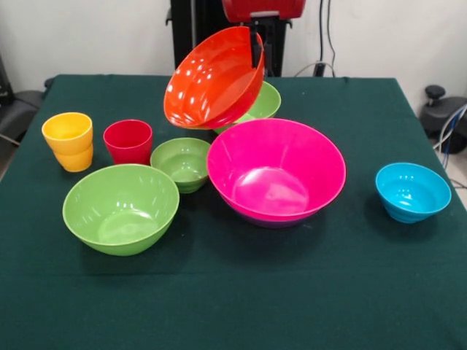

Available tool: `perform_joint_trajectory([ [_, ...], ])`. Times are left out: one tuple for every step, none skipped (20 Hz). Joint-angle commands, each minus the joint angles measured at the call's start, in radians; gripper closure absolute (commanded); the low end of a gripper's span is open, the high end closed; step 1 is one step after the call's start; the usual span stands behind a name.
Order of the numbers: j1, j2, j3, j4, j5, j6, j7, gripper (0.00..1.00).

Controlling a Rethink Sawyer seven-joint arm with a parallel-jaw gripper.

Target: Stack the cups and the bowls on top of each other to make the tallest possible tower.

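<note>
1. Gripper (255, 45) comes down from the top edge and is clamped on the rim of the orange bowl (211, 79); the bowl hangs tilted in the air, its opening turned toward the camera and to the left, clear of the table.
2. Pink bowl (276, 169) sits upright near the middle of the green tablecloth (233, 306), nested in a purple bowl (271, 220) of which only a thin edge shows beneath it; this low pile lies below and to the right of the lifted bowl.
3. Behind the orange bowl a lime green bowl (264, 102) shows only in part.
4. Small green bowl (182, 163) stands just beside the pink one on its left; a large green bowl (120, 208) stands nearer the camera, left of centre.
5. Red cup (128, 141) and yellow cup (68, 141) stand upright side by side at the left; the yellow cup appears to be two stacked.
6. Blue bowl (412, 192) stands alone, well apart at the right.
</note>
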State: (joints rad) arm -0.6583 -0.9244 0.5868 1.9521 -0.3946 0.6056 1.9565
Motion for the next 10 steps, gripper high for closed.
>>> perform_joint_trajectory([
  [0.047, 0.048, -0.098, -0.019, -0.064, -0.092, 0.122, 1.0],
  [0.05, 0.047, -0.102, -0.018, -0.061, -0.093, 0.118, 1.0],
  [0.056, 0.046, -0.106, -0.019, -0.057, -0.093, 0.118, 1.0],
  [0.065, 0.045, -0.113, -0.018, -0.053, -0.096, 0.12, 1.0],
  [0.079, 0.048, -0.123, -0.02, -0.053, -0.102, 0.129, 1.0],
  [0.095, 0.055, -0.134, -0.025, -0.052, -0.111, 0.138, 1.0],
  [0.111, 0.062, -0.145, -0.029, -0.052, -0.12, 0.148, 1.0],
  [0.13, 0.069, -0.158, -0.036, -0.052, -0.125, 0.159, 1.0],
  [0.153, 0.08, -0.174, -0.046, -0.051, -0.133, 0.173, 1.0],
  [0.172, 0.088, -0.187, -0.055, -0.048, -0.139, 0.181, 1.0],
])
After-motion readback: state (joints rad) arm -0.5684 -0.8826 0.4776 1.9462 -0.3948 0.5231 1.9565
